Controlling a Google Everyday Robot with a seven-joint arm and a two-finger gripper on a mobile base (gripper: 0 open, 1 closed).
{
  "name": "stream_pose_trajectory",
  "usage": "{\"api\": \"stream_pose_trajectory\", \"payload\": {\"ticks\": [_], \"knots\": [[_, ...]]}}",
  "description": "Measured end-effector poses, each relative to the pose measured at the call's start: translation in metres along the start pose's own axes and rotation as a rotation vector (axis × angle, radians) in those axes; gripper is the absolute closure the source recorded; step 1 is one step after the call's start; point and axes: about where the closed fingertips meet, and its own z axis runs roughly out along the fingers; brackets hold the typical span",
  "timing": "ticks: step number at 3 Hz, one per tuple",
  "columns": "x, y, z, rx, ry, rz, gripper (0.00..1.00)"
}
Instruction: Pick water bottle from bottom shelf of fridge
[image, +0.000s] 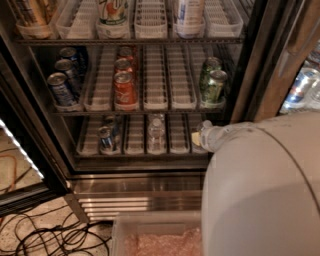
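Note:
The fridge (140, 192) stands open in front of me, its ribbed steel base below. On the bottom shelf (134, 142), a clear water bottle (156, 133) stands upright in a middle lane tray. Two blue cans (106, 137) stand two lanes to its left. My gripper (201, 137) reaches in at the shelf's right end, about two lanes right of the bottle and apart from it. The grey wrist behind it runs into the big white arm housing (265, 190), which hides the lower right of the view.
The middle shelf holds blue cans (62, 87), red cans (125, 85) and green cans (212, 82). The black door frame (252, 65) stands to the left. A clear bin (155, 235) sits on the floor by the base, and black cables (45, 235) lie at lower left.

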Motion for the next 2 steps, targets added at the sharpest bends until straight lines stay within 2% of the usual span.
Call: {"api": "stream_pose_trajectory", "payload": {"ticks": [1,2], "knots": [[0.001,0.002,-0.001,-0.005,0.001,0.0,1.0],[0.017,-0.004,-0.014,-0.003,0.028,0.018,1.0]]}}
